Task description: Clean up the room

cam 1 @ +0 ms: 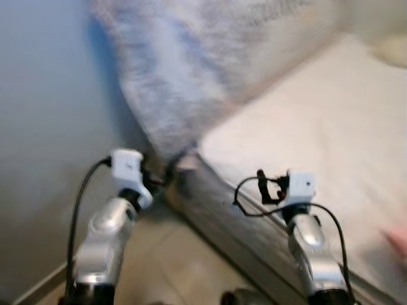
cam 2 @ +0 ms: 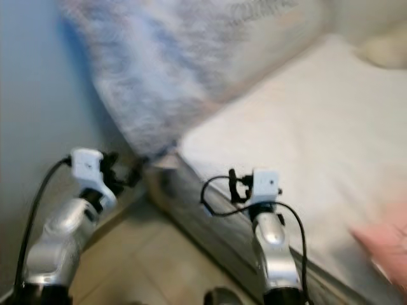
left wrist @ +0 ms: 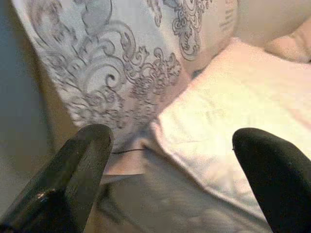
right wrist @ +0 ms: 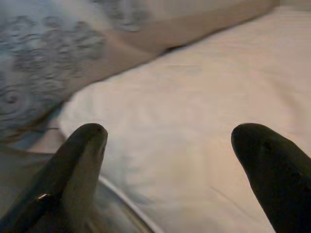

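Soft patterned cloth is what I face: a big mattress stands on its side against the wall at 11 o'clock, at the head of the bed, and I judge it heavy, stiff and too big to lift by its lower corner. I hold both the left gripper and right gripper spread and empty. No bin or basket for me here; something pink lies at 4 o'clock, too blurred to name.

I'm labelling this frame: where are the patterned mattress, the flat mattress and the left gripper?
patterned mattress (left wrist: 121, 63), left wrist view, its printed face.
flat mattress (cam 1: 318, 127), left eye view, its top.
left gripper (left wrist: 170, 184), left wrist view, between its open fingertips.
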Robot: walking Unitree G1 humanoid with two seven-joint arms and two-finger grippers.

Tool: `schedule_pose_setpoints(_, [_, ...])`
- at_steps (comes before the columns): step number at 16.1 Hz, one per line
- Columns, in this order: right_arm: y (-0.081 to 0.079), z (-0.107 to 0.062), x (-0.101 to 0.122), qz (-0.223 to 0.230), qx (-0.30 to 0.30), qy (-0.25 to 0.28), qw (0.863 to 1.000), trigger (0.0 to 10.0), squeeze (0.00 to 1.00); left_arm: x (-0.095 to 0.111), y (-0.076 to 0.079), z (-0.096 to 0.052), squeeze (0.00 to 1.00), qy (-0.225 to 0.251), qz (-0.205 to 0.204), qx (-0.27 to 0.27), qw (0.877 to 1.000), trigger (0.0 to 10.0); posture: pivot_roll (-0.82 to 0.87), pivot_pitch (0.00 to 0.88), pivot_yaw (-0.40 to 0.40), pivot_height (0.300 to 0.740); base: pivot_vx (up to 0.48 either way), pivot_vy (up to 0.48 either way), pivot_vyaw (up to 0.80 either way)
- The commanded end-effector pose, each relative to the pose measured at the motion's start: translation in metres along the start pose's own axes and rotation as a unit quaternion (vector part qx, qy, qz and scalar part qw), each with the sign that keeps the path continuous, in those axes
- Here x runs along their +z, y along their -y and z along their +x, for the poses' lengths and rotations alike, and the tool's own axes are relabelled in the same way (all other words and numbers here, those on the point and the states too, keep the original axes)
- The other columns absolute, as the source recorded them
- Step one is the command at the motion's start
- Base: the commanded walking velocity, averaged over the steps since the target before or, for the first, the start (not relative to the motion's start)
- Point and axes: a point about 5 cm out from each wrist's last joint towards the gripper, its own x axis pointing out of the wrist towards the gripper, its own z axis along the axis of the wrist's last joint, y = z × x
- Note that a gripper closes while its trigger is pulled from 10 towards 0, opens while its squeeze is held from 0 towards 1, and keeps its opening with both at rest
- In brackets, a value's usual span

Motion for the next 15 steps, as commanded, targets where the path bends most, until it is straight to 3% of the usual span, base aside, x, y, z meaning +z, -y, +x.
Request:
schedule_pose_setpoints(1, [-0.001, 0.002, 0.004, -0.019, 0.006, 0.003, 1.000, 10.0, 0.00, -0.010, -0.003, 0.000, 1.00, -0.022, -0.025, 0.012, 0.999, 10.0, -0.06, 0.000, 0.043, 0.711, 0.000, 0.000, -0.73])
schedule_pose_setpoints(2, [0.000, 0.003, 0.004, -0.023, 0.007, 0.000, 1.000, 10.0, 0.00, -0.015, -0.002, 0.000, 1.00, -0.031, -0.022, 0.012, 0.999, 10.0, -0.06, 0.000, 0.039, 0.711, 0.000, 0.000, -0.73])
schedule_pose_setpoints(3, [0.005, 0.006, 0.003, -0.020, 0.003, -0.007, 1.000, 10.0, 0.00, -0.016, 0.001, 0.000, 0.00, -0.033, -0.012, 0.008, 0.999, 10.0, -0.07, 0.000, 0.037, 0.711, 0.000, 0.000, -0.73])
schedule_pose_setpoints(8, [0.007, 0.007, 0.003, -0.015, -0.003, -0.009, 1.000, 10.0, 0.00, -0.013, 0.008, 0.007, 0.00, -0.031, 0.031, -0.016, 0.999, 10.0, -0.07, 0.000, 0.032, 0.711, 0.000, 0.000, -0.74])
schedule_pose_setpoints(11, [0.003, 0.004, 0.007, 0.005, -0.014, 0.014, 1.000, 10.0, 0.00, -0.013, 0.002, 0.003, 0.00, -0.024, 0.022, -0.005, 0.999, 10.0, -0.07, 0.000, 0.034, 0.711, 0.000, 0.000, -0.73])
schedule_pose_setpoints(12, [0.002, 0.003, 0.012, -0.011, -0.009, 0.036, 0.999, 10.0, 0.00, -0.011, -0.001, 0.001, 1.00, -0.010, 0.019, -0.001, 1.000, 10.0, -0.07, 0.000, 0.034, 0.711, 0.000, 0.000, -0.70])
schedule_pose_setpoints(15, [0.006, 0.002, 0.034, -0.050, -0.026, 0.104, 0.993, 10.0, 0.00, -0.002, -0.008, 0.000, 1.00, 0.022, 0.043, 0.019, 0.999, 10.0, -0.06, 0.000, 0.035, 0.711, 0.000, 0.000, -0.68])
